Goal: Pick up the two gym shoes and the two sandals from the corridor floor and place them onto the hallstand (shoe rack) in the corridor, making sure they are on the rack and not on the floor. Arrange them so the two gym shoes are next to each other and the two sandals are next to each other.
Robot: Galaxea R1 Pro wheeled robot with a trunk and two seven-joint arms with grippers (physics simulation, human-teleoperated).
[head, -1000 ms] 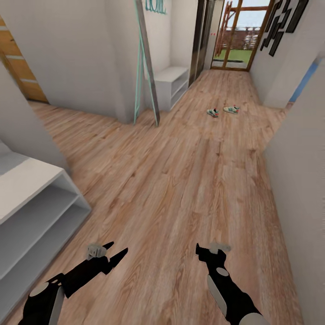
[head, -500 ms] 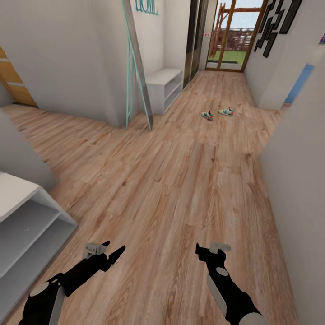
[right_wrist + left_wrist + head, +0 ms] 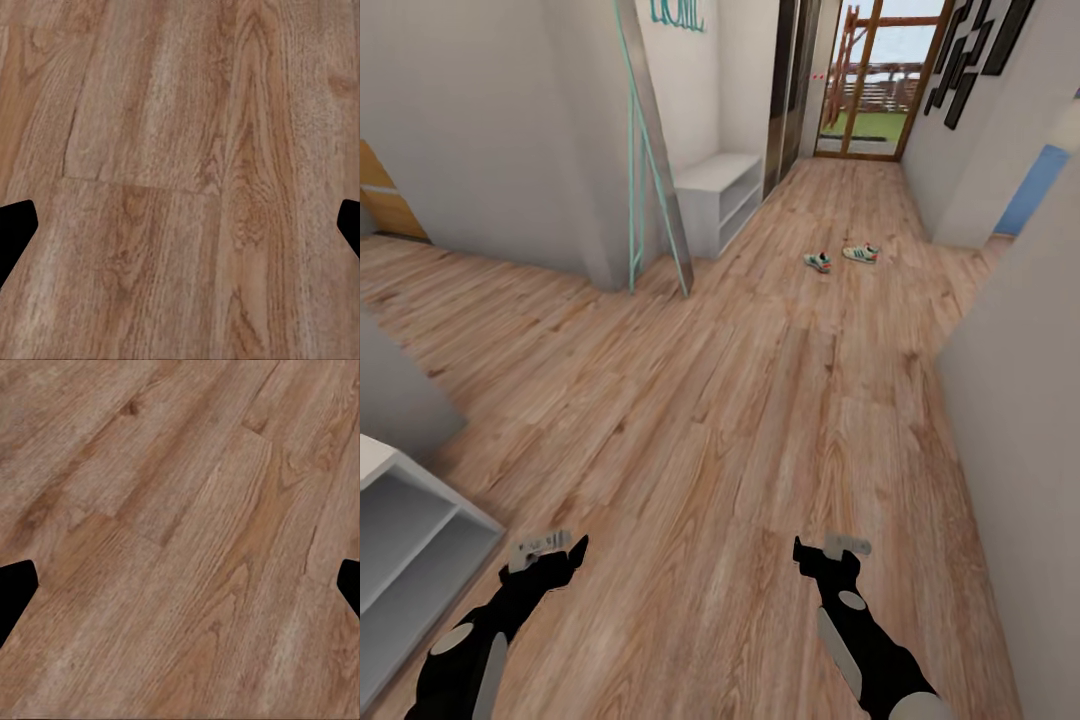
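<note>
I am looking down a home's hallway: a wood-plank floor [image 3: 760, 400] between plain pale walls, a white shoe rack [image 3: 718, 195] against the left wall, two gym shoes [image 3: 840, 258] lying on the boards, dark picture frames [image 3: 980, 50] on the right wall, and a glazed door [image 3: 870, 80] onto a garden.

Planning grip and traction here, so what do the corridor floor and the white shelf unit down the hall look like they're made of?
The corridor floor looks like wood-plank laminate: light brown, visible grain, knots and plank seams, low sheen. The shelf unit looks like painted or laminated board: smooth, flat white-grey, no grain; too far to be sure.
</note>
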